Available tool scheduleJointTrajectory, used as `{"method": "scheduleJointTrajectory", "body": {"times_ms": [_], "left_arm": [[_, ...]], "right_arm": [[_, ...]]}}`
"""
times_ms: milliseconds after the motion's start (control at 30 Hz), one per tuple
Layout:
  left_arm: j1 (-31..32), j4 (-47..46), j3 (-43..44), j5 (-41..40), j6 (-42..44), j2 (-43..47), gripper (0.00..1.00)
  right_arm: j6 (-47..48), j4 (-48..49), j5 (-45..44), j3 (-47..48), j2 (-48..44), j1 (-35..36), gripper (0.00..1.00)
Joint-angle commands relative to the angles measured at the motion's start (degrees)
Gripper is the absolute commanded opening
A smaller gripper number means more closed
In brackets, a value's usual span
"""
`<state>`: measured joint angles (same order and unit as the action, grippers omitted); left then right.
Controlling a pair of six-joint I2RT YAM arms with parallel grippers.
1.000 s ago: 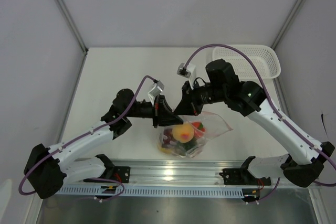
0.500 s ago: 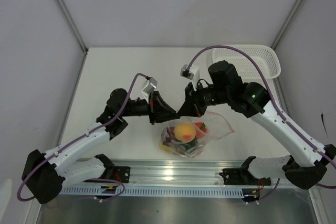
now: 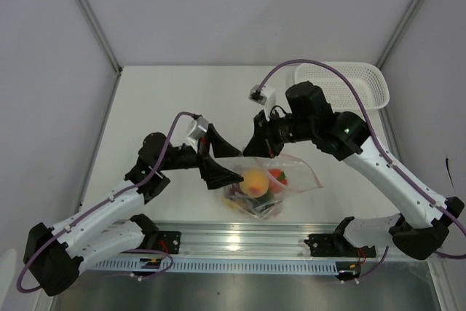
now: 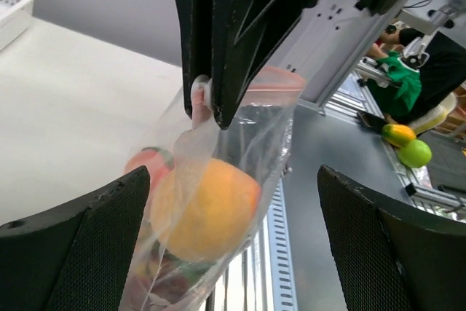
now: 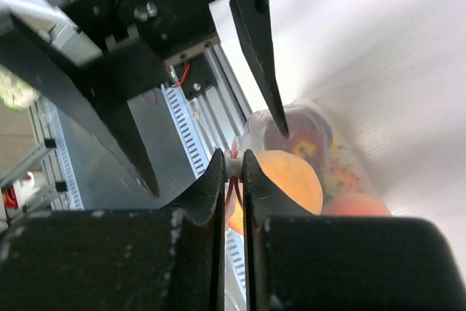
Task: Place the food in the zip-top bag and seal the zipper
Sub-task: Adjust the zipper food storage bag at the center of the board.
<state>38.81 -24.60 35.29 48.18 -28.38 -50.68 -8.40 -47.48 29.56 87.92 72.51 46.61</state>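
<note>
right tool (image 5: 233,164) clenched on mouth edge of zip-top bag (image 3: 297,178), at end of pink zipper (image 4: 282,76), holding that edge up. left tool (image 3: 239,167) released, fingers spread wide, bag between them in left wrist view. food (image 5: 291,176) inside bag: orange-pink peach (image 3: 255,181) on top, red piece beside it. bag near front edge of desk (image 3: 160,100), between both arms.

The left wrist view crops the bottom of the zip-top bag (image 4: 269,143).
</note>
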Motion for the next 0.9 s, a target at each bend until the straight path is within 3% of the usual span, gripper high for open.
{"method": "scheduleJointTrajectory", "body": {"times_ms": [0,133,233,300,467,633,867], "left_arm": [[-0.2,0.5,0.9,-3.1,-0.7,-1.6,1.0],[0.7,4.9,2.6,-11.4,0.7,-0.5,1.0],[2.5,10.5,3.7,-17.9,4.0,2.0,0.99],[4.2,12.0,3.6,-21.5,6.0,4.8,1.0],[7.8,9.6,1.5,-26.0,9.0,8.9,0.99],[15.8,9.7,1.8,-29.9,14.1,8.8,1.0],[27.5,10.2,3.7,-47.1,20.4,4.8,1.0]], "right_arm": [[-5.2,1.2,-4.8,4.0,2.4,-0.3,0.0],[-9.7,1.5,-13.5,6.3,3.3,1.3,0.0],[-11.4,-0.1,-26.9,7.7,3.2,2.9,0.0],[-17.5,-0.9,-37.3,7.8,3.2,2.2,0.0],[-24.7,0.1,-46.3,7.1,2.5,1.1,0.0],[-27.4,-0.8,-55.5,7.8,2.2,1.1,0.0],[-36.2,-5.0,-60.4,8.9,3.6,-0.9,0.0]]}}
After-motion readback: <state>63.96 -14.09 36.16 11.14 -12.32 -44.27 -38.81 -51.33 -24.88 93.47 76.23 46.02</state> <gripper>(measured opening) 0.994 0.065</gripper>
